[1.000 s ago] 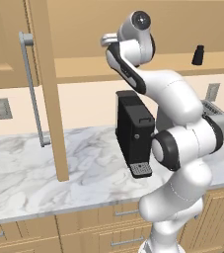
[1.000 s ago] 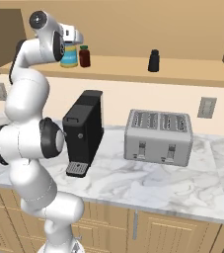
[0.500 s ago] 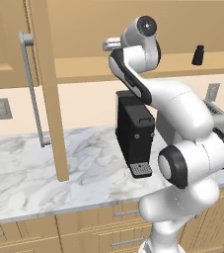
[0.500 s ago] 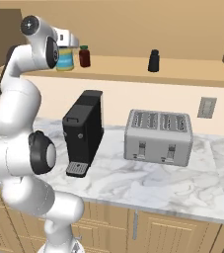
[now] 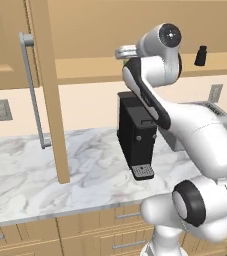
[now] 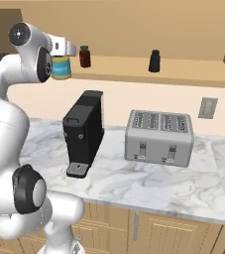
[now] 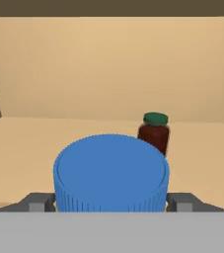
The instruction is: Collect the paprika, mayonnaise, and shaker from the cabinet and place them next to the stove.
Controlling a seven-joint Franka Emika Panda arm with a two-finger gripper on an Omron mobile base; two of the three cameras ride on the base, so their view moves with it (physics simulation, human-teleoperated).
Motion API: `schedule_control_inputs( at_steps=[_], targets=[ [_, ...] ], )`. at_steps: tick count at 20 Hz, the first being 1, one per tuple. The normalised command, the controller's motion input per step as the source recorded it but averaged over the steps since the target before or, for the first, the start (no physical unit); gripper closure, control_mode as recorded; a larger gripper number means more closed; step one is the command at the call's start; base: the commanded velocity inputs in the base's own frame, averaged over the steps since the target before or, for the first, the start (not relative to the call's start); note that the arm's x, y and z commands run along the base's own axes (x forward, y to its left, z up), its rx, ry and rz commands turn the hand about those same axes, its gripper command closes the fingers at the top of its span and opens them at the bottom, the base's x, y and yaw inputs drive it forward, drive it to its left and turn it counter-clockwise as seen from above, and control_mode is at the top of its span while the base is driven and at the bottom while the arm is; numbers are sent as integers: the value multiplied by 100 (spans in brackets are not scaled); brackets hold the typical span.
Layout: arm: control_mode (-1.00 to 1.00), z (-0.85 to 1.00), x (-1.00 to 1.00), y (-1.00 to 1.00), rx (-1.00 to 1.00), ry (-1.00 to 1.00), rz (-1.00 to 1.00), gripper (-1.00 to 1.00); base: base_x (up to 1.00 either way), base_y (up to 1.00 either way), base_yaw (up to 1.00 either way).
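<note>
- The cabinet door [image 5: 47, 100] stands open at the left, its grey bar handle [image 5: 32, 90] facing the camera; the shelf [image 6: 183, 72] runs rightward from it, above the desk [image 6: 173, 183].
- The mayonnaise [image 7: 111, 173] is held upright, drawn forward from its place on the shelf, directly ahead of the hand [image 7: 111, 201] and between its two fingers [image 7: 39, 201], one on each side of the blue lid. The jar's axis is vertical and the hand reaches in level, so the grip goes across the jar's width.
- The hand is fairly wide. The tips look to be at the lid's ribbed edge, holding it. I judge the grasp to be secure.
- The paprika [image 7: 154, 131] stands just behind and to the right of the mayonnaise, apart from it; pulling the jar straight back should clear it.
- The shaker [image 6: 154, 60] stands further right on the shelf, well apart from both.
- Below, a coffee machine [image 6: 84, 131] and a toaster [image 6: 158, 136] sit on the desk.
</note>
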Motion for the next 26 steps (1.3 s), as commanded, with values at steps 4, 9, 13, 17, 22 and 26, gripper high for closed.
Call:
schedule_control_inputs(
  at_steps=[4,9,13,17,22,26],
  targets=[
    [-100,0,-82,-33,0,0,1,100,0,0,0],
    [-100,-5,-89,-24,0,-1,0,100,0,0,0],
    [-100,-17,-82,-15,0,-3,0,100,0,0,0],
    [-100,-23,-62,-9,0,-3,0,100,0,0,0],
    [100,-16,-31,-3,0,0,0,100,-23,0,0],
    [100,0,0,0,0,0,0,100,-68,0,0]
  ],
)
